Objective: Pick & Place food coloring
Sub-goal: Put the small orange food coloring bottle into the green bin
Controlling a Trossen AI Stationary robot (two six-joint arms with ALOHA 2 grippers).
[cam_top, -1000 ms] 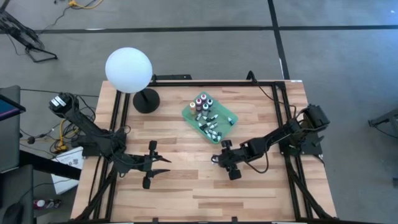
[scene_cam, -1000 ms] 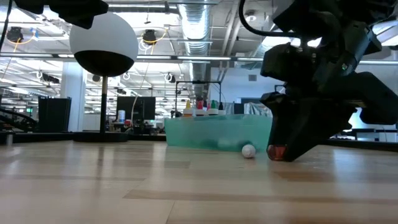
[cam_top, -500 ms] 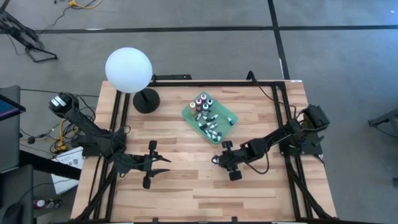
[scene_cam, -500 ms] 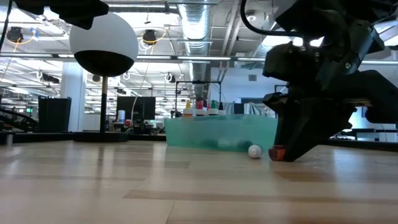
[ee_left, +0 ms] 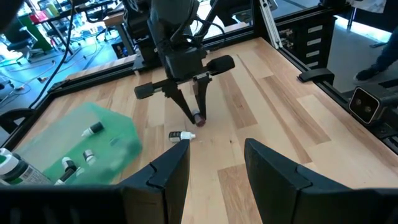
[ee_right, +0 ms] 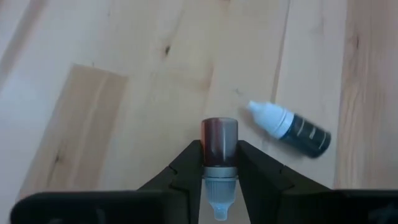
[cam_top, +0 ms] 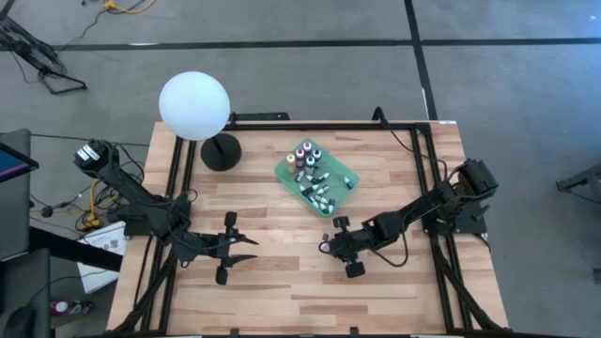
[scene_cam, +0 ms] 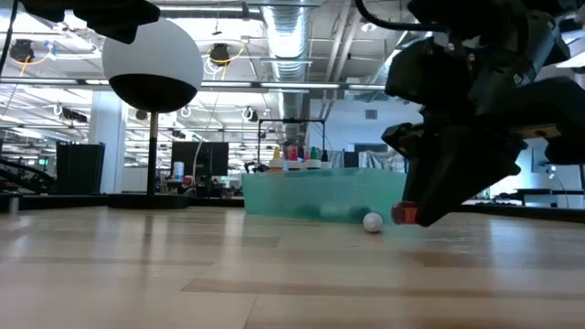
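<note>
My right gripper (cam_top: 326, 247) stands over the table's middle, near the green tray (cam_top: 346, 177), and is shut on a small red-brown food coloring bottle (ee_right: 219, 138). The low view shows that bottle (scene_cam: 405, 214) just above the wood. A dark bottle with a white cap (ee_right: 291, 129) lies on its side on the table close by. Several more bottles (cam_top: 308, 156) stand or lie in the tray. My left gripper (cam_top: 250, 250) waits open toward the table's left, touching nothing. My right gripper pinches the red-brown bottle between its two fingers (ee_right: 189, 159), on the sides of the body's cap end (ee_right: 219, 160). The fingers slant down from the table's right. The bottle lies along them, cap back toward the wrist, bottom outward, lifted clear of the table.
A white globe lamp (cam_top: 193, 105) on a black base (cam_top: 221, 151) stands at the far left. A black frame rail (cam_top: 434, 188) runs along the table's right side. Bare wood (cam_top: 282, 282) lies toward the near edge.
My right gripper has risen a little and drifted slightly toward the near edge and the left, carrying the red-brown bottle up off the wood. The white-capped bottle has rolled a short way along the table.
</note>
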